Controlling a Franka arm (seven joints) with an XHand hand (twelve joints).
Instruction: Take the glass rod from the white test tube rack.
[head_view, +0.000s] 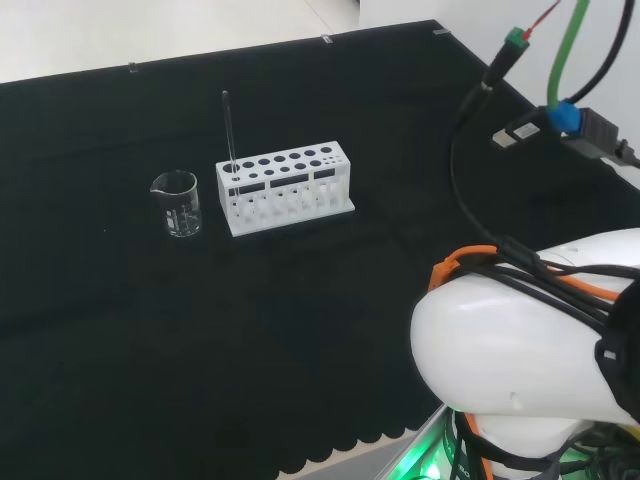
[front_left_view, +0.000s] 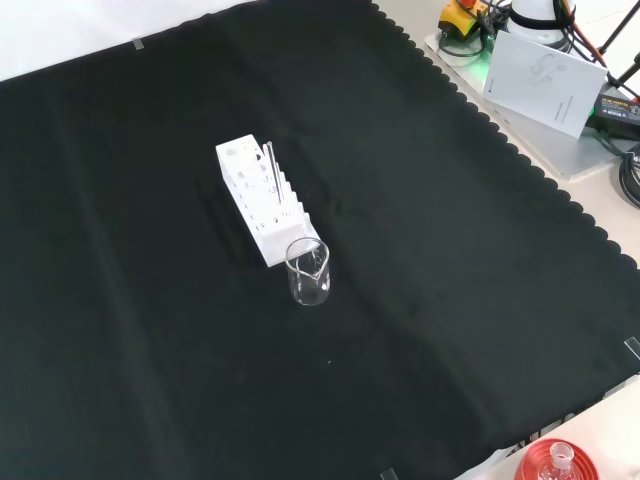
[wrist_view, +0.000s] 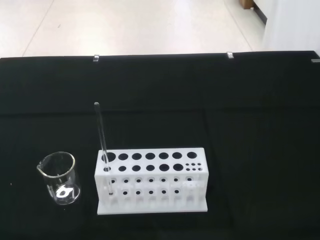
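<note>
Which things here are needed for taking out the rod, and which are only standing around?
Needed:
glass rod, upright in an end hole
white test tube rack

Only standing around:
glass beaker, beside the rack
red ribbed stand with a flask

The table (head_view: 300, 330) is covered by black cloth. In the head view, a white test tube rack (head_view: 285, 190) is set near its middle, and a clear glass beaker (head_view: 177, 204) is stood just beside it at nine o'clock.
</note>
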